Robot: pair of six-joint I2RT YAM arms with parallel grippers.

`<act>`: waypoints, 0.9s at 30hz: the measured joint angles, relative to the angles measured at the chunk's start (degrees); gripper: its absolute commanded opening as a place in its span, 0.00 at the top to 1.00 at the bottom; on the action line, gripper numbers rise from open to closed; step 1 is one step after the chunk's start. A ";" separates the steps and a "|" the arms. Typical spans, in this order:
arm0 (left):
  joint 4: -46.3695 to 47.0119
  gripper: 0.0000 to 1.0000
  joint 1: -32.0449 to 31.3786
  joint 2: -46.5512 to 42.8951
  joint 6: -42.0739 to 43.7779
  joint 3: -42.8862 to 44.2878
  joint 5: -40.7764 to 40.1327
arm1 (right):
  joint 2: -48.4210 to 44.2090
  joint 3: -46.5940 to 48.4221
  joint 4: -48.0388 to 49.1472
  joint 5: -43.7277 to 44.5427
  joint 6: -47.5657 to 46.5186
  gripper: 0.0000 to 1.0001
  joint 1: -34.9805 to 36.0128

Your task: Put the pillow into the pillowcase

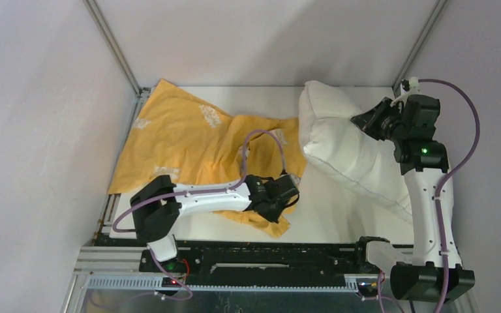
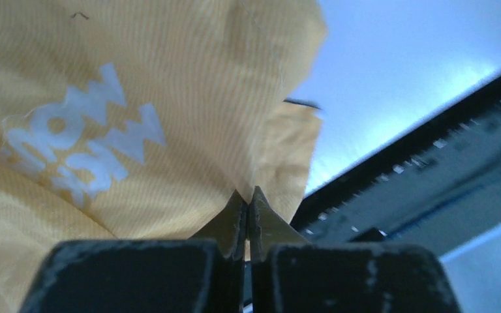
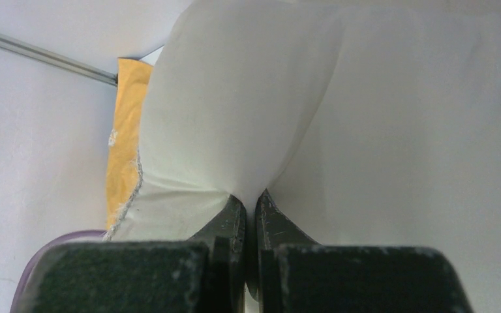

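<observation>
Overhead and wrist views, bimanual set-up. The pillowcase (image 1: 182,140) lies limp and crumpled on the left half of the table (image 1: 339,218), orange-yellow lettered face up, spreading from the far-left corner toward the near centre. The pillow (image 1: 339,153) occupies the right half. Its long axis runs diagonally from a raised far end near the table's middle down to the near-right side, and its left flank just meets the pillowcase's right edge.

The left gripper (image 2: 248,199) is closed on the pillowcase, pinching a fold at the cloth's near-right margin, the part nearest the pillow. A second layer of fabric shows behind the pinched edge, but whether this is the sack's mouth cannot be told.

The right gripper (image 3: 251,202) is closed on the pillow, its jaws nipping a ridge of white fabric on the pillow's far-right upper side.

Governing relation: the pillow lies to the right of the held pillowcase edge, and its raised end is the part nearest that edge. Insertion would probably call for the pillow to travel leftward along its own axis, end first. The left arm is nearer the case, the right arm nearer the pillow.
</observation>
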 measured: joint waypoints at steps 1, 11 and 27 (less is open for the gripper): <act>0.07 1.00 -0.57 -0.15 0.55 0.66 1.11 | 0.20 0.00 0.02 -0.11 0.00 1.00 -0.17; 2.56 0.38 -2.14 -3.26 4.68 0.94 14.91 | 1.22 0.00 0.35 -0.74 0.02 1.00 -0.31; 4.07 0.52 25.94 -13.86 -1.84 2.58 2.29 | -4.15 -0.68 -1.31 11.91 3.39 1.00 18.16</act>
